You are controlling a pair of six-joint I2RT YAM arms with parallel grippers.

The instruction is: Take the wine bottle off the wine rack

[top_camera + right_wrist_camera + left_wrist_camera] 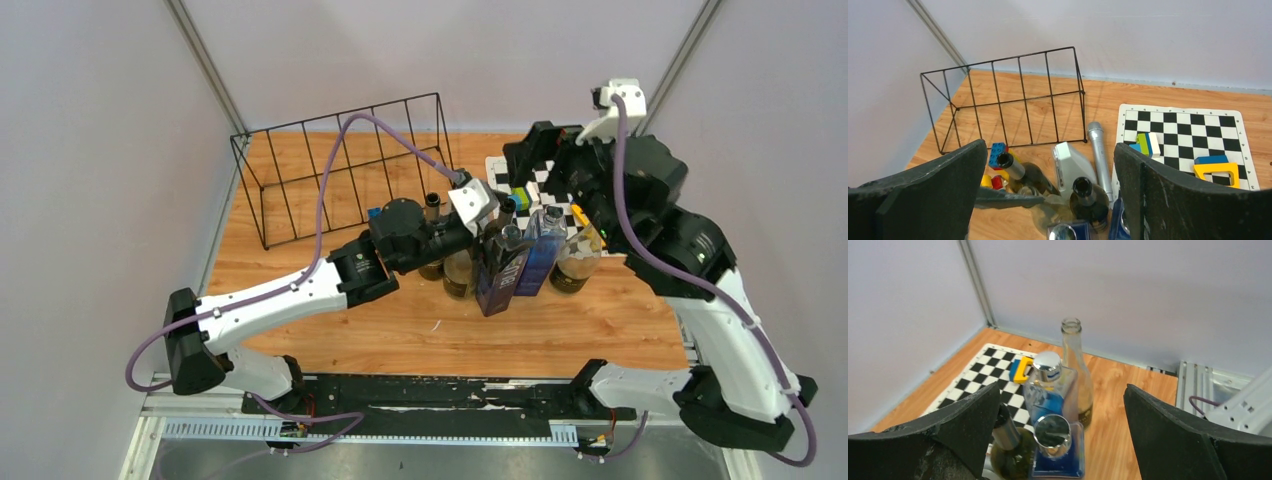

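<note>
The wine rack (340, 170) (1013, 100) is a black wire frame at the back left, and I see no bottle in its slots. Several bottles stand clustered on the wooden table to its right. Among them a dark green wine bottle (1010, 452) (1088, 200) stands by my left gripper's left finger. My left gripper (1060, 390) (503, 222) hovers open over the cluster, with the silver cap of a blue square bottle (1053, 432) between its fingers, untouched. My right gripper (1048, 147) (525, 155) hangs open higher up, over the chessboard side, holding nothing.
Another dark bottle (1013, 167) stands near toy bricks (997, 152). A clear bottle (1075, 370) and a second blue bottle (1048, 385) stand beyond. A silver microphone (1098, 150) lies beside the chessboard mat (1183, 130), which carries coloured blocks (1215, 167). Walls close in the back and both sides.
</note>
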